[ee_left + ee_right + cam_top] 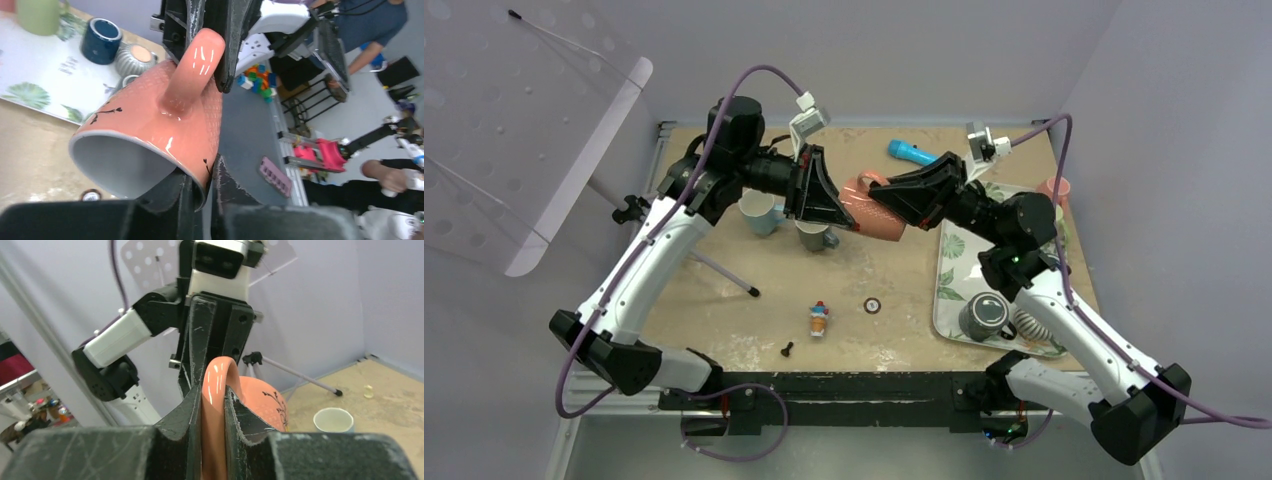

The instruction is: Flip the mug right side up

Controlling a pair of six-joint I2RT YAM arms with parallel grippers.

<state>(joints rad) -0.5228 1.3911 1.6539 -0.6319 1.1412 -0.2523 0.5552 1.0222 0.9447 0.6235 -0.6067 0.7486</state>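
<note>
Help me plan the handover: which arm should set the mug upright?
Probably right: the right gripper clamps the pink mug by its handle, easy to swing upright; the left gripper pinches the rim with one finger inside.

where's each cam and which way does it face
Top external: above and behind the bases, looking down on the table; both arms show, meeting at the mug.
Left wrist: on the left gripper, facing the mug's mouth and tray; own fingers below.
Right wrist: on the right gripper, facing the left arm; own fingers clamp the handle.
Shared: both wrist views show the mug and the opposite gripper.
</note>
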